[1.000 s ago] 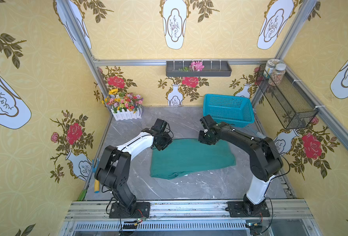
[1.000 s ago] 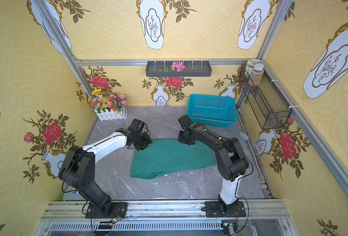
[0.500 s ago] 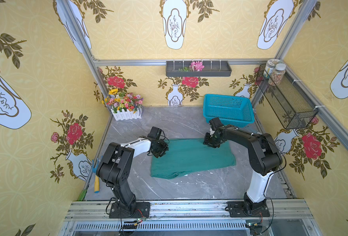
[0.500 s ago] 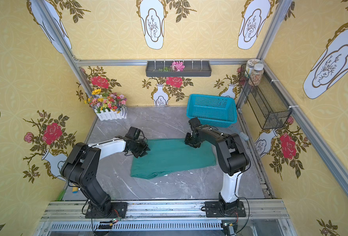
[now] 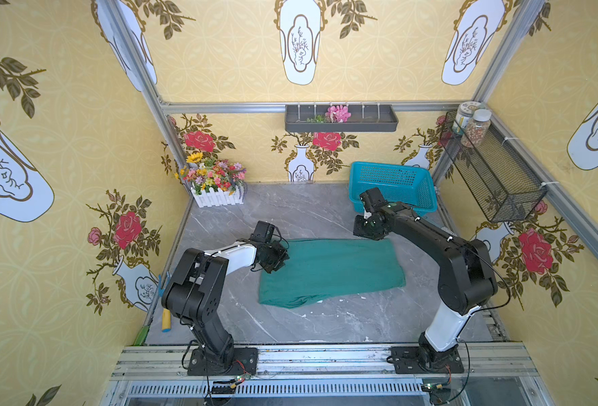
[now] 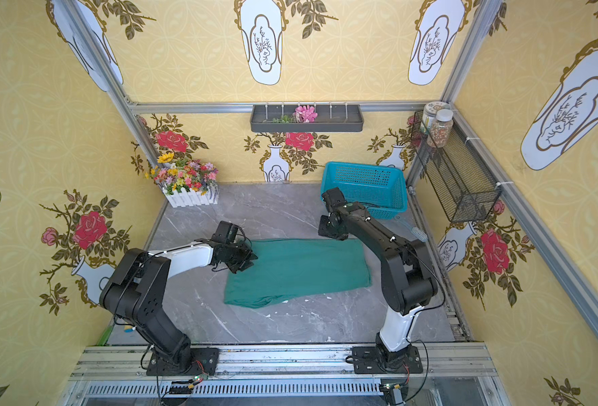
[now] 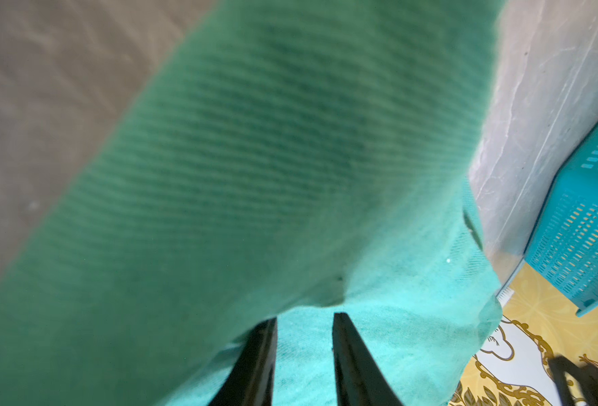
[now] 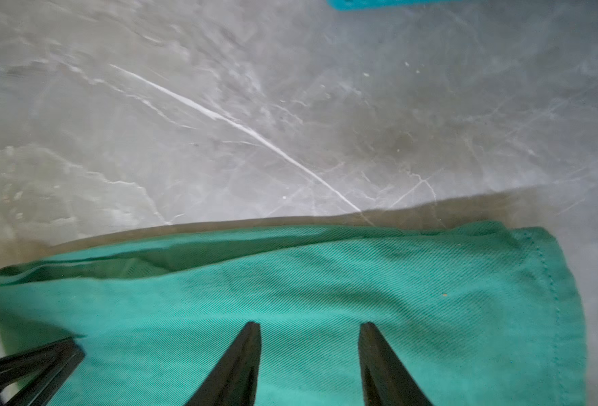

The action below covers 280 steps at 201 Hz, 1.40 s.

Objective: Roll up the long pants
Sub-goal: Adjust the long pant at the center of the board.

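Observation:
The long pants (image 5: 329, 270) (image 6: 297, 270) lie folded into a dark teal-green rectangle in the middle of the grey marble table. My left gripper (image 5: 279, 258) (image 6: 249, 258) is low at their left edge. In the left wrist view its jaws (image 7: 304, 316) stand a little apart over the cloth (image 7: 255, 158), and a raised fold covers one fingertip. My right gripper (image 5: 369, 232) (image 6: 331, 232) hovers at the far right corner. In the right wrist view it (image 8: 308, 325) is open above the flat fabric (image 8: 325, 281), with nothing pinched.
A turquoise mesh basket (image 5: 389, 179) stands at the back right, just behind my right arm. A white flower box (image 5: 216, 198) sits at the back left. A black wire shelf (image 5: 491, 168) hangs on the right wall. A brush (image 6: 417, 232) lies by the right edge.
My left gripper has come down and forward from the far edge onto the pants' left edge. My right gripper has slid right along the far edge, and its jaws have spread wider.

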### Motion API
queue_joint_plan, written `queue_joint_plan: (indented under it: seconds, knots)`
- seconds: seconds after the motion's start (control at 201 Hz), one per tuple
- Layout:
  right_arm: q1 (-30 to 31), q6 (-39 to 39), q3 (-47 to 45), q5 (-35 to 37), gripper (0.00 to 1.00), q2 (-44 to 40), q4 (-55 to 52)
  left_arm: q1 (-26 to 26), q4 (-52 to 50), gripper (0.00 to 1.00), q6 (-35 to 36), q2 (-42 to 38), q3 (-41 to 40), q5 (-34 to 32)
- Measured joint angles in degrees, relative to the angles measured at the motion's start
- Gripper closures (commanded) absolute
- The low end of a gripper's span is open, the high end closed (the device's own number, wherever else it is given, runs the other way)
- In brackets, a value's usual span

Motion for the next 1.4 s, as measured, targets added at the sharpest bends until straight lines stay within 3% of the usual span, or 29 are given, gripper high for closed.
queue_joint_plan:
  seconds: [0.224,0.463,0.568,0.643,0.782,0.977,1.271,1.395]
  knots:
    - [-1.53,1.88,-2.19,-4.22,0.55,4.98,0.66,-0.07,-0.42,0.66,0.17,-0.22,0.24,-0.09]
    - [-7.21,2.4,-5.57,-1.81,0.54,4.96,1.77,-0.09,0.31,0.66,0.15,-0.81,-0.83,-0.52]
    - [-8.02,2.34,-5.9,-0.52,0.48,2.97,1.66,-0.09,1.31,0.66,0.13,-1.16,-1.7,-0.55]
    - [-6.29,2.43,-5.14,2.58,0.43,-0.87,-0.74,-0.09,1.33,0.66,-0.02,-1.36,-1.97,-0.74]
    - [-0.24,2.6,-3.56,1.97,0.44,-5.73,-1.4,-0.13,1.53,0.66,-0.13,-1.53,-2.19,-0.9]
    - [6.14,8.41,-15.52,-0.94,0.46,-11.74,-4.39,-0.17,1.9,0.67,-0.87,-1.77,-2.49,-1.11]
    - [-1.73,13.11,-27.5,-4.04,0.43,-16.96,-1.95,-0.22,2.58,0.67,-0.76,-2.14,-3.32,-1.27]
    - [-4.79,13.16,-29.03,-0.39,0.4,-18.95,-4.02,-0.22,3.28,0.67,-0.79,-2.54,-3.89,-1.31]
